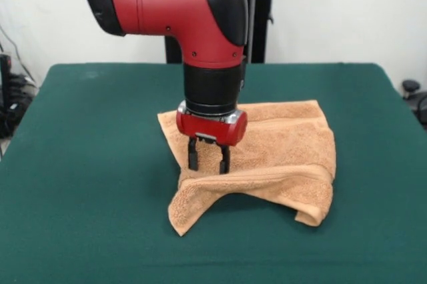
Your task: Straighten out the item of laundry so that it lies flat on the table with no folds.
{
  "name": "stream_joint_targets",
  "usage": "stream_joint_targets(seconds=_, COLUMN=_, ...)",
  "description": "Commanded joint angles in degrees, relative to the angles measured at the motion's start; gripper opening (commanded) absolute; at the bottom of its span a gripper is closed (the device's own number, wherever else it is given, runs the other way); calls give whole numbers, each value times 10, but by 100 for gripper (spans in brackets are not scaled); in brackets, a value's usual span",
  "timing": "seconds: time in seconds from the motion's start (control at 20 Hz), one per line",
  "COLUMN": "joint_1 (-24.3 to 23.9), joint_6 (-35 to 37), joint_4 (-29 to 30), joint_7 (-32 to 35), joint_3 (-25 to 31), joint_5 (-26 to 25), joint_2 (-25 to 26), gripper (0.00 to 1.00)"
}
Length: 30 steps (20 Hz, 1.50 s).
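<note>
The orange-tan towel lies on the dark green table, right of the middle. Its near edge is folded back over itself, with a woven band running along the fold and a loose corner hanging toward the front left. The near right corner is rolled under. My gripper comes straight down over the towel's left part. Its two black fingers stand a little apart, tips just above or touching the folded band. Nothing is held between them.
The red and black arm fills the upper middle and hides part of the towel's far edge. Cables and dark equipment sit off the table's left edge. A dark object stands past the right edge.
</note>
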Motion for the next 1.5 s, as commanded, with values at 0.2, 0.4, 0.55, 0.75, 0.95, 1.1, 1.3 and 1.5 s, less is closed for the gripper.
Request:
stream_joint_targets(seconds=0.2, joint_1=-49, joint_6=20, joint_4=26, joint_7=-76, joint_3=22, joint_5=-75, joint_2=37, gripper=100)
stream_joint_targets(seconds=0.4, joint_1=-50, joint_6=28, joint_4=34, joint_7=-68, joint_3=23, joint_5=-79, joint_2=27, gripper=100)
stream_joint_targets(seconds=0.55, joint_1=-50, joint_6=31, joint_4=43, joint_7=-60, joint_3=21, joint_5=-81, joint_2=19, gripper=100)
stream_joint_targets(seconds=0.75, joint_1=-54, joint_6=35, joint_4=65, joint_7=-50, joint_3=20, joint_5=-84, joint_2=7, gripper=100)
stream_joint_targets(seconds=0.95, joint_1=-60, joint_6=27, joint_4=86, joint_7=-36, joint_3=20, joint_5=-87, joint_2=8, gripper=100)
stream_joint_targets(seconds=1.1, joint_1=-56, joint_6=15, joint_4=93, joint_7=-21, joint_3=18, joint_5=-84, joint_2=16, gripper=100)
stream_joint_targets(seconds=1.3, joint_1=-53, joint_6=0, joint_4=100, joint_7=-9, joint_3=12, joint_5=-87, joint_2=24, gripper=100)
stream_joint_targets(seconds=1.5, joint_1=-53, joint_6=-9, joint_4=103, joint_7=-5, joint_3=11, joint_5=-85, joint_2=31, gripper=100)
